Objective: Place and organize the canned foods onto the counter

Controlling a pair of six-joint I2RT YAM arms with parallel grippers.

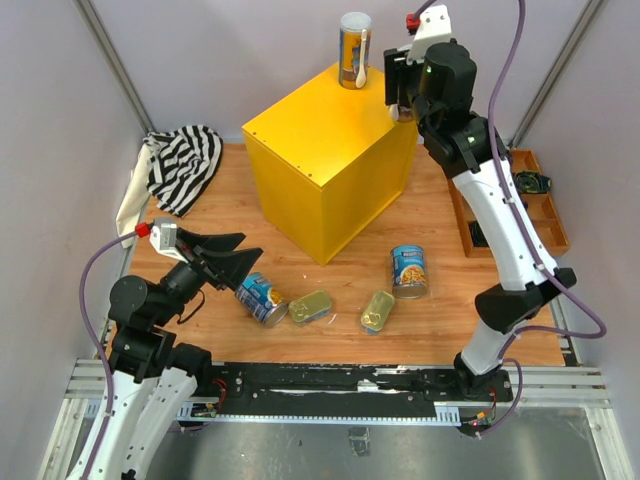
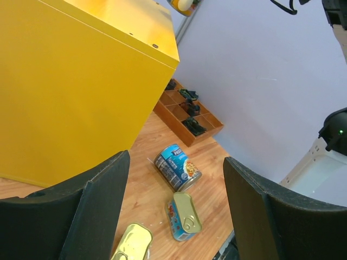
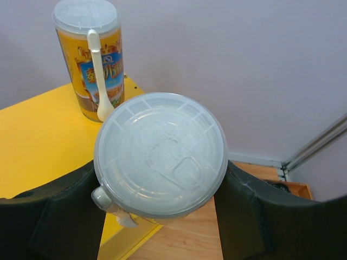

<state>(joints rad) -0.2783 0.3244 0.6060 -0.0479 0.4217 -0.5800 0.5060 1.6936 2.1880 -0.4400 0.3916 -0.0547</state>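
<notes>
Counter: a bright yellow cube-shaped metal box [image 1: 330, 160] is sitting at the table's far middle.
Tall cans: one slim white-lidded can [image 1: 354, 50] is standing on the box's far corner; the second white-lidded can [image 3: 161, 154] is hanging in the right gripper [image 3: 161, 216] by the box's right edge.
Blue cans: two wide silver-topped cans [image 1: 261, 298] [image 1: 409, 271] are lying near the table's front edge.
Tins: two flat golden tins [image 1: 311, 306] [image 1: 377, 311] are lying between them.

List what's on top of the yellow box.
One tall white-lidded can stands at the far corner. Right hand grips a second can at the box edge; base hidden, contact unclear.

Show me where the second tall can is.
Right wrist view: second tall can in the right gripper, at the right edge of the yellow box, beside the other tall can.
</notes>
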